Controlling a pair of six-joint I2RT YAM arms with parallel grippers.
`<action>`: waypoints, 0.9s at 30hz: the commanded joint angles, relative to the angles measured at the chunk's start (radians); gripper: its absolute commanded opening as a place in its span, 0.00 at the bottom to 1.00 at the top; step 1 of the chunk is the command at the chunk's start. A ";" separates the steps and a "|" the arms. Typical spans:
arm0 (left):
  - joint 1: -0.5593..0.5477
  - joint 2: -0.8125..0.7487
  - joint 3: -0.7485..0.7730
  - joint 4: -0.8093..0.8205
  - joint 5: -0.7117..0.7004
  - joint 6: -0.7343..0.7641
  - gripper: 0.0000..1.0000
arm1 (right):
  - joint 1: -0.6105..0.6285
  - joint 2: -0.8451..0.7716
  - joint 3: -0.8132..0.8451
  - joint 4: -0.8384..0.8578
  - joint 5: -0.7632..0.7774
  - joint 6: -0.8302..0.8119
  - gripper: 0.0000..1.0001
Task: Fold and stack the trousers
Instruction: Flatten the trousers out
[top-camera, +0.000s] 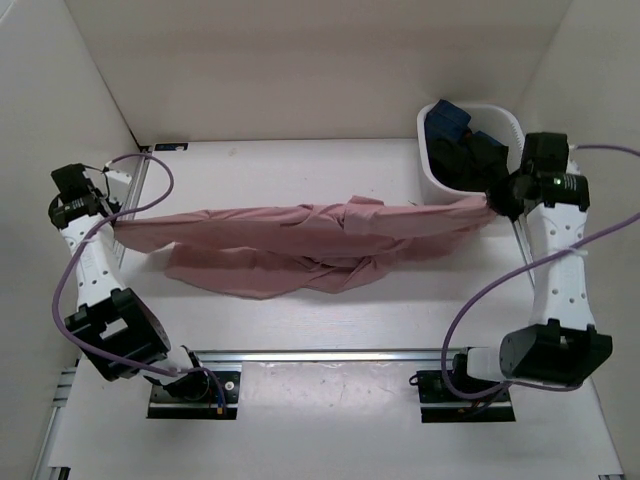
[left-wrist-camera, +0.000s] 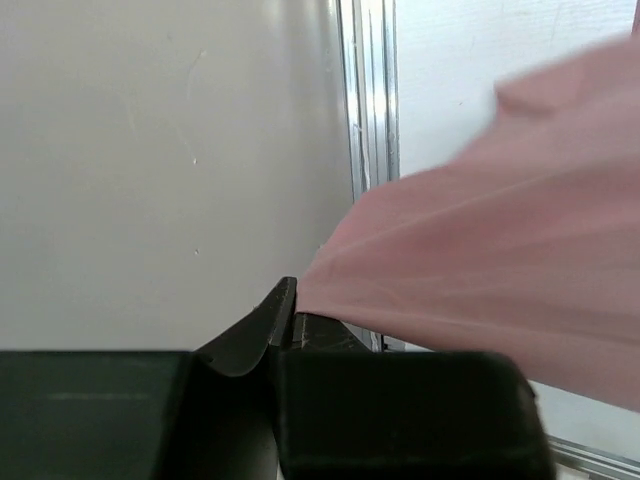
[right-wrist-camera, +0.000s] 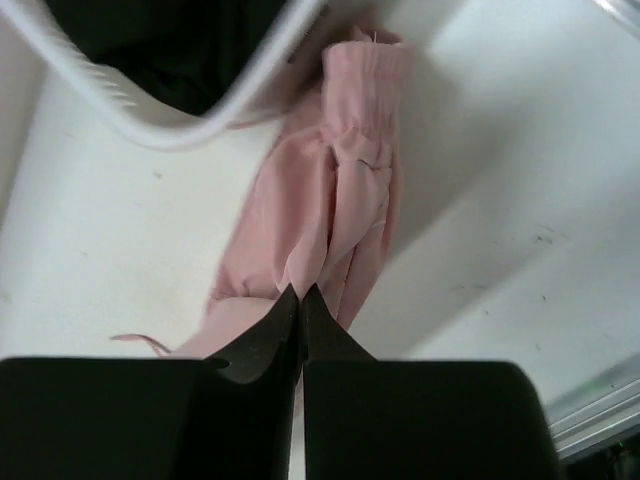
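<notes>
trousers (top-camera: 300, 245) strung between both grippers, middle sagging onto table (top-camera: 300, 330). left gripper (left-wrist-camera: 290, 305) pinched tight on one end, right gripper (right-wrist-camera: 301, 295) on the other. cloth looks soft, light, limp and likely to bunch; best held at waistband or hems.

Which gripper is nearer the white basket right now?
Right. The right gripper is shut on the trousers right beside the white basket. The left gripper grips the trousers' other end at the far left side of the table.

Matt cloth trousers (top-camera: 300, 240), smooth plastic basket (top-camera: 426, 152)
</notes>
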 joint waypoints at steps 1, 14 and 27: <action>0.094 -0.048 -0.017 0.094 -0.149 0.044 0.14 | -0.109 -0.112 -0.178 -0.026 0.172 -0.011 0.00; 0.045 -0.258 -0.371 -0.331 0.414 0.345 0.14 | -0.135 -0.356 -0.706 -0.035 0.054 -0.011 0.00; -0.583 0.090 -0.477 0.060 0.117 -0.006 0.14 | 0.288 0.248 -0.548 0.213 0.172 0.075 0.00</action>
